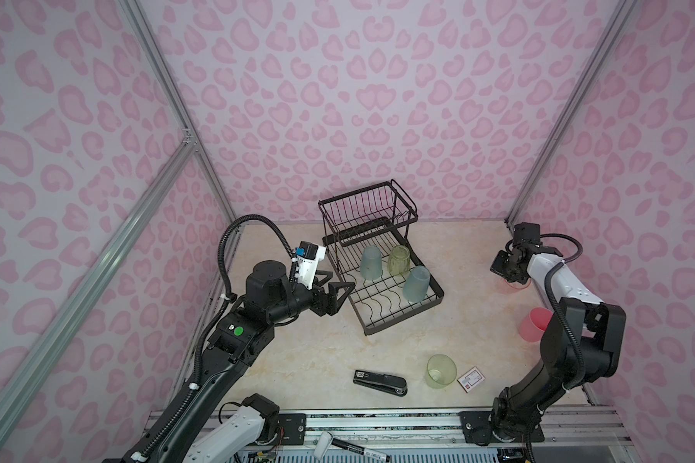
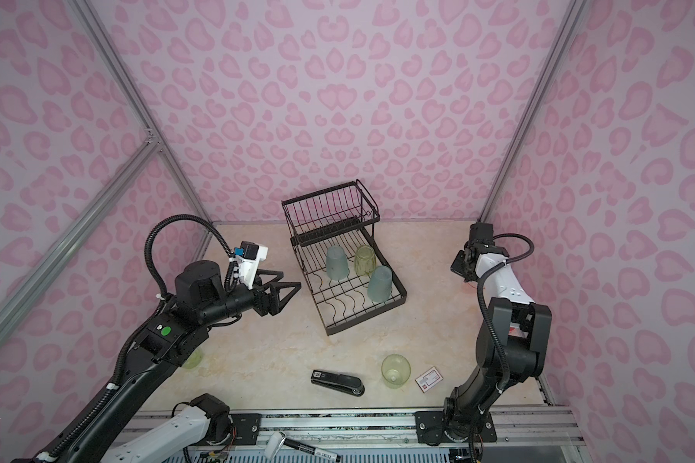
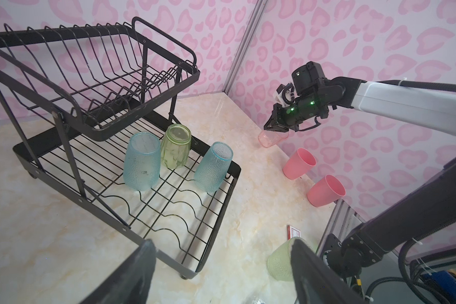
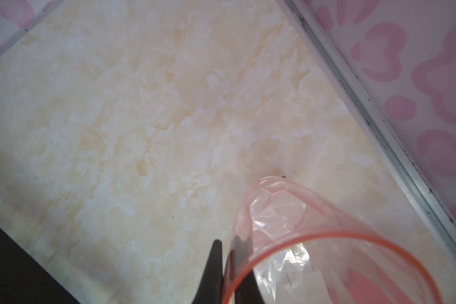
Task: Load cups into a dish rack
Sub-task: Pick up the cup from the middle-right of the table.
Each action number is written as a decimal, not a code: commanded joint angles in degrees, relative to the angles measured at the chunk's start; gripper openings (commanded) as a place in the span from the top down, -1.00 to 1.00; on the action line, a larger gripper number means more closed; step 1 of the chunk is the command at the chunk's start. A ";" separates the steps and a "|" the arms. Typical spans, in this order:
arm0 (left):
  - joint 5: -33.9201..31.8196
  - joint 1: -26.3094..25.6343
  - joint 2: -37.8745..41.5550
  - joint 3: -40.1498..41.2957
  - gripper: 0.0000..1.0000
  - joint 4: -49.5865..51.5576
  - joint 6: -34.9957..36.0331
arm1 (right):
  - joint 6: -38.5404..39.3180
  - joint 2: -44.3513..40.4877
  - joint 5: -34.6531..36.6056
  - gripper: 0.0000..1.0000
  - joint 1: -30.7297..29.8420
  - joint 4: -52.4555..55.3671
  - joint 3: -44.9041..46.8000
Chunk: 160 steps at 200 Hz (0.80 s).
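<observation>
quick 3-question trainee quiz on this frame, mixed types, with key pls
1. How many cups stand in the rack?
2. True or false: the left gripper holds a cup.
3. The right gripper is shut on: A) opaque pink cup B) clear pink cup C) stapler

Key
1. Three, all upside down on the lower tray: teal cup, green cup, second teal cup.
2. False: it is open and empty.
3. B.

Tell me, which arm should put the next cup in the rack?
Right: the right fingers pinch the clear pink cup's rim; the left fingers are open and empty beside the dish rack.
</observation>
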State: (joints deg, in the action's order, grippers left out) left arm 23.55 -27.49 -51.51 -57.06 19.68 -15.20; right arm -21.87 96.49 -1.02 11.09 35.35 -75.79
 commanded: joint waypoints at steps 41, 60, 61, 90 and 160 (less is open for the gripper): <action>-1.70 -0.02 -0.52 -0.06 -0.65 -0.70 -0.06 | 0.85 -5.70 3.90 1.00 -4.07 2.55 -1.36; -2.56 -0.03 -0.66 0.02 -0.65 -0.57 -0.09 | 1.30 -8.13 5.18 1.00 -6.47 2.50 -1.39; -2.64 -0.03 -0.68 0.02 -0.65 -0.54 -0.09 | 1.30 -8.23 5.30 1.00 -6.63 2.51 -1.43; -4.35 -0.02 -0.53 -0.16 -0.65 -0.16 -0.14 | 2.31 -12.22 8.30 1.00 -11.16 3.05 -2.76; -12.03 0.02 -0.74 -2.87 -0.66 1.88 -2.26 | 4.54 -24.11 9.90 1.00 -25.18 -6.07 0.29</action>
State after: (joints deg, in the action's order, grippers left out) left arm 15.44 -27.49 -52.05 -57.91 21.21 -16.12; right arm -18.83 74.87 7.75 -11.20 34.52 -76.47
